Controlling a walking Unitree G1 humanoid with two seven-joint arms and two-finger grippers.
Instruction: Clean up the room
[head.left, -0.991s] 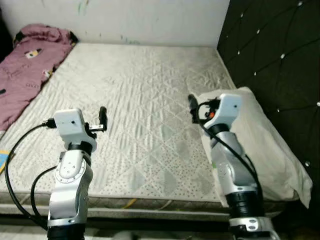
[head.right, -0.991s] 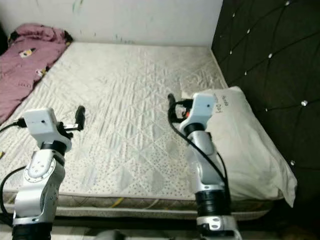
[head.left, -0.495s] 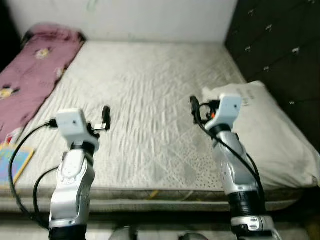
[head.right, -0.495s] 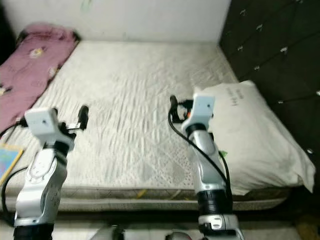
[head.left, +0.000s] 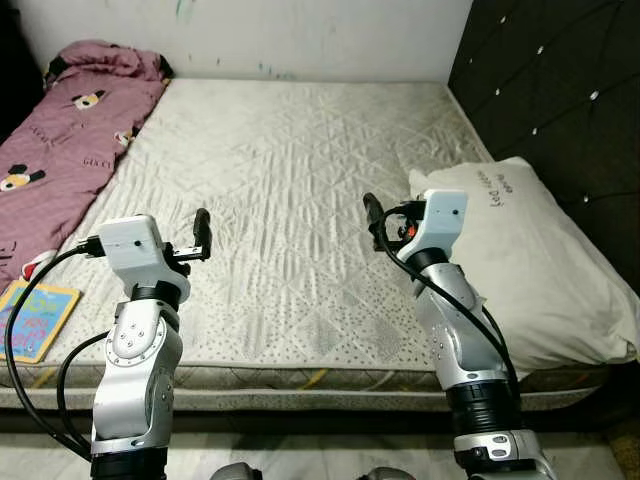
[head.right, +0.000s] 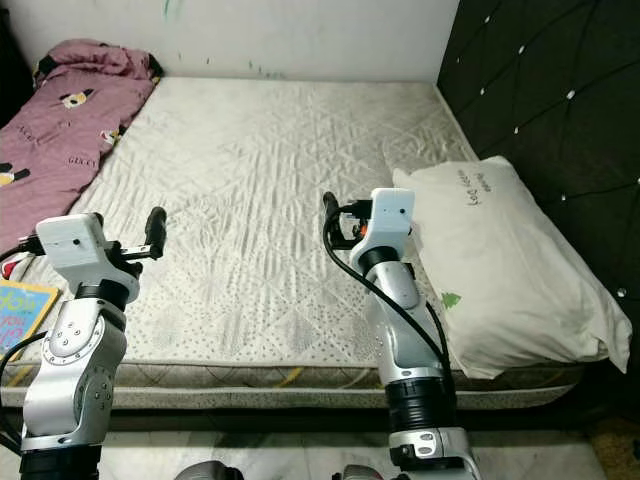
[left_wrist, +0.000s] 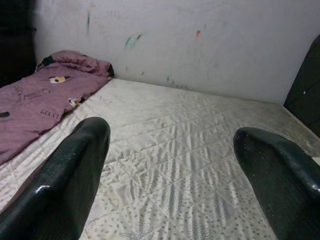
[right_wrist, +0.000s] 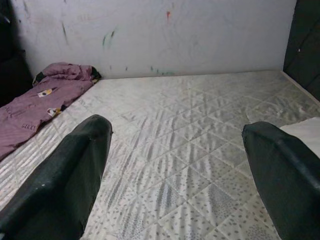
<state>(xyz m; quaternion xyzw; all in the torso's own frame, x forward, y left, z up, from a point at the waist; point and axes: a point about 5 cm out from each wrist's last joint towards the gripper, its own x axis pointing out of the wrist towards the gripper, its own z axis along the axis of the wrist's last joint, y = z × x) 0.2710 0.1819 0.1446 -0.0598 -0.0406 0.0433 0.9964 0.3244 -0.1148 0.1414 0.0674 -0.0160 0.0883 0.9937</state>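
Observation:
A bare quilted mattress (head.left: 290, 190) lies in front of me. A crumpled pink blanket (head.left: 60, 130) covers its left side up to the far wall. On the right side a white pillow (head.left: 530, 260) rests against the dark headboard. A colourful book (head.left: 38, 318) lies on the mattress by the bed's left edge. Both arms are raised over the near edge of the mattress. My left gripper (left_wrist: 170, 132) is open and holds nothing. My right gripper (right_wrist: 175, 127) is also open with nothing between its fingers, just left of the pillow.
The black tufted headboard (head.left: 560, 90) walls off the right side. A white wall (head.left: 300, 35) with paint marks closes the far end. The mattress's front edge (head.left: 300, 378) runs across just below the grippers.
The whole picture has shifted, so the camera moved; the book on the mattress has come into view. Both arms keep the same raised pose with open fingers.

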